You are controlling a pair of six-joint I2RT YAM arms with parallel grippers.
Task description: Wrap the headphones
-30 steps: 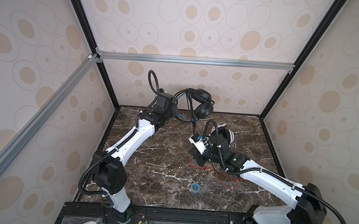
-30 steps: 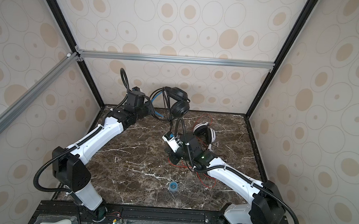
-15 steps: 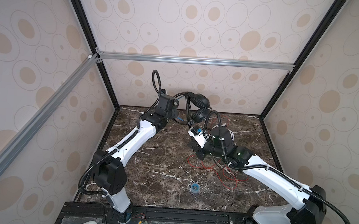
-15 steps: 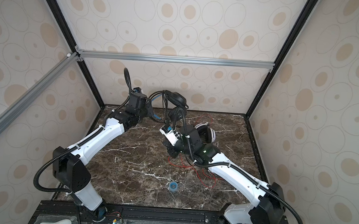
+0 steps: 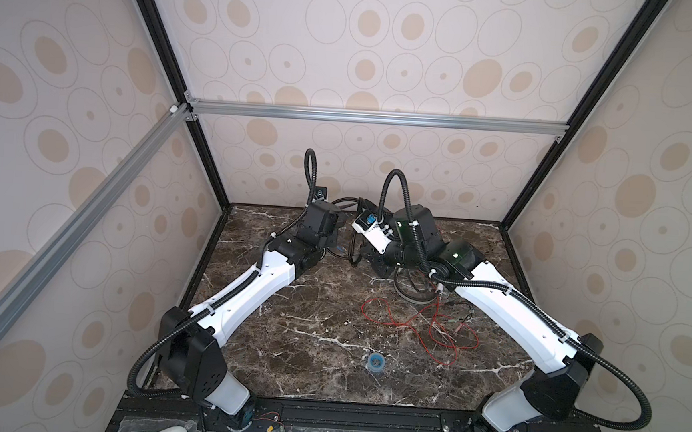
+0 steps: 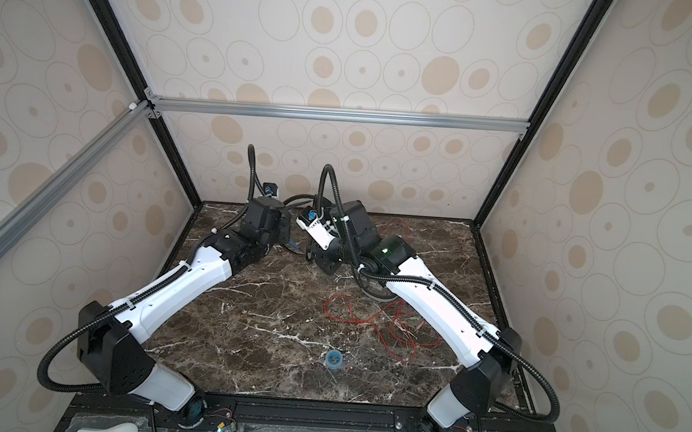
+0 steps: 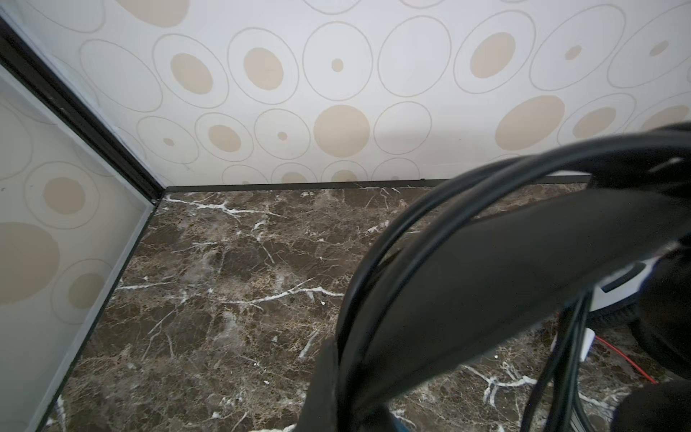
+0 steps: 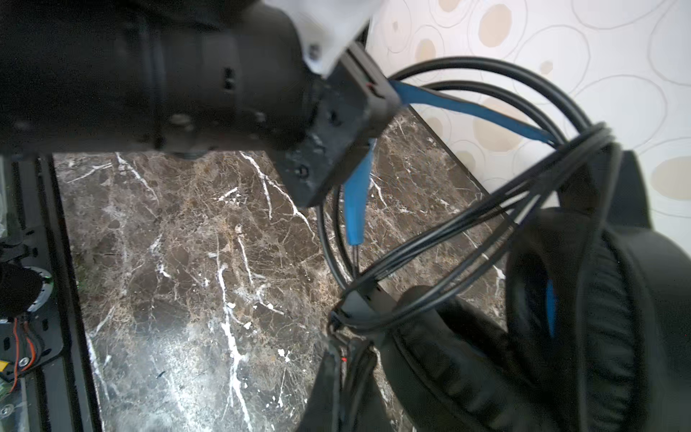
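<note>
A: What is shown in the top views?

B: In both top views the black headphones are held low at the back of the marble tabletop, between the left pincer and the right pincer. Only the arc of the band is seen, just behind them. The red cord is left sprawled well in front of the right pincer, so the white headphones are judged not yet wrapped. Of these only a loop, it seems, is shown under the right arm.

A: And the left wrist view?

B: The left pincer is closed tight on the headband. Strands of the thin black cord are laid along its outer edge. The band is pinned, it is judged, so that a steady frame is given for winding.

A: The right wrist view?

B: The right pincer is shut on the thin black cord. Several loops are drawn taut from its tip across the band, beside the ear cup. The blue inner lining is seen clamped in the left pincer opposite.

A: What is changed since a second ago?

B: The black headphones, then hung high before the back wall, are lowered toward the tabletop. The right pincer is brought close to the left one. The white headphones, then plainly seen beside it, are covered by the arm.
</note>
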